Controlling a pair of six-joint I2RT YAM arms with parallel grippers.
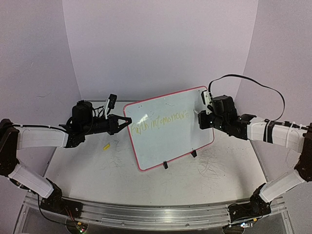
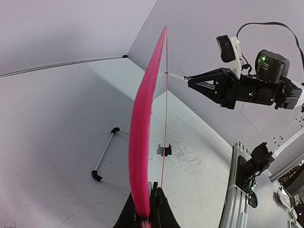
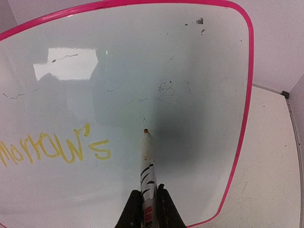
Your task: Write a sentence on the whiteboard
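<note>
Left claw (image 2: 144, 211) clamps the whiteboard (image 1: 168, 146) rim; right claw (image 3: 148, 202) pinches a marker (image 3: 147, 156) just past the sentence (image 3: 57, 149); next strokes want light, level pressure.

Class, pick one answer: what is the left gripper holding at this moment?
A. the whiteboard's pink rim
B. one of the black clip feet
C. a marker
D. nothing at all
A: in the left wrist view the left gripper is shut on the pink rim of the whiteboard, while the marker sits in the right gripper.
</note>
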